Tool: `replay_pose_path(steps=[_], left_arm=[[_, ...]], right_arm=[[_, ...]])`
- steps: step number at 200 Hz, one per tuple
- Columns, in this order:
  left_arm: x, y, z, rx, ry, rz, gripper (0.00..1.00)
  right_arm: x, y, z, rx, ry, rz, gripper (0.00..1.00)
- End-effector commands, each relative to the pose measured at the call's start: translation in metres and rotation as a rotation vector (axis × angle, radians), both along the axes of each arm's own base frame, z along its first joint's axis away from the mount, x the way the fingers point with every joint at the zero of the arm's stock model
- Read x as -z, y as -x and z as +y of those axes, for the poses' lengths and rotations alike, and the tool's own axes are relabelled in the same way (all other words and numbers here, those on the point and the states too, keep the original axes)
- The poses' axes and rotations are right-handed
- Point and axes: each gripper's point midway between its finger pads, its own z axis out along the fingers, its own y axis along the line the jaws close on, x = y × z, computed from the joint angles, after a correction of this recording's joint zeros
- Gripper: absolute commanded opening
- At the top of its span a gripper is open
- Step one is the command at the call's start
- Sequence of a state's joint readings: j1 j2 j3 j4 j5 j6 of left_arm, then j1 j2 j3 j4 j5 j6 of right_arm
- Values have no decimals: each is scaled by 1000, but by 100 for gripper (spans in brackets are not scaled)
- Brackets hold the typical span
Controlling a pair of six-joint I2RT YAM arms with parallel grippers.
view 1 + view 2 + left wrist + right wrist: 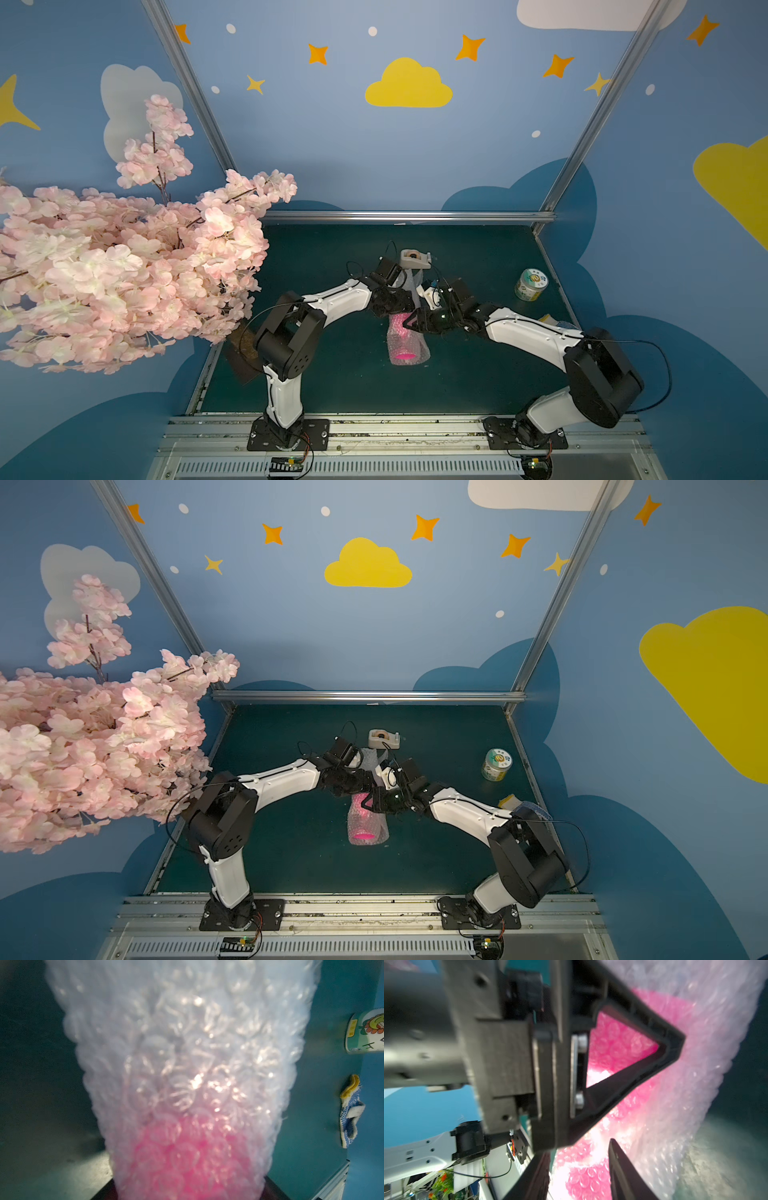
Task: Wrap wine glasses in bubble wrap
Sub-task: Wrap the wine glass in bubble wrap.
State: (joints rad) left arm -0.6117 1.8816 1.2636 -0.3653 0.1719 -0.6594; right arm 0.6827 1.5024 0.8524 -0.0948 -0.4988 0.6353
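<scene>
The goblet (402,355) lay rolled in bubble wrap (187,1053), sealing seemingly left; the right gripper (579,1178) gaped beside it, and I couldn't tell whether the left gripper (193,1192) gripped.

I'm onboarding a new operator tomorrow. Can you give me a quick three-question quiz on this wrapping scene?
1. True or false: the goblet stands upright and bare.
2. The tin is: A) standing upright on the table; B) lying flat; C) stacked on the goblet.
3. What colour shows through the bubble wrap?
Key: 1 false, it lies on its side, wrapped; 2 A; 3 pink.
</scene>
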Motion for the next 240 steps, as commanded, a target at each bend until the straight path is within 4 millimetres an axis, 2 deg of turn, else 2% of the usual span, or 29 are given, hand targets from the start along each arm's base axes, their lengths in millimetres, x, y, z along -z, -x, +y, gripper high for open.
replay_pose_path(steps=[1, 28, 45, 60, 73, 90, 116, 140, 173, 210, 240], left_arm=[[13, 8, 14, -18, -37, 39, 83], [13, 6, 18, -23, -40, 36, 83], [14, 6, 19, -22, -42, 38, 83], [15, 7, 20, -20, -40, 41, 83], [15, 7, 20, -19, -36, 42, 83], [14, 7, 19, -21, -31, 40, 82], [10, 8, 18, -21, -12, 35, 83], [8, 9, 16, -19, 6, 34, 82], [7, 8, 14, -19, 16, 34, 83], [0, 6, 12, -22, 37, 29, 96], [-11, 6, 7, -26, 82, 26, 100]], right_arm=[[-14, -1, -1, -33, -38, -13, 46], [-23, -9, -16, 14, -30, -22, 46], [-31, -18, -34, 72, -5, -41, 46], [-31, -28, -54, 174, 47, -37, 45], [-19, -38, -72, 287, 102, -24, 41], [1, -43, -77, 310, 139, -5, 32], [26, -44, -59, 172, 169, 68, 26], [41, -60, -44, 155, 160, 90, 23], [36, -73, -27, 135, 105, 79, 21], [30, -68, -13, 96, 61, 89, 19], [30, -65, -7, 90, 39, 99, 19]])
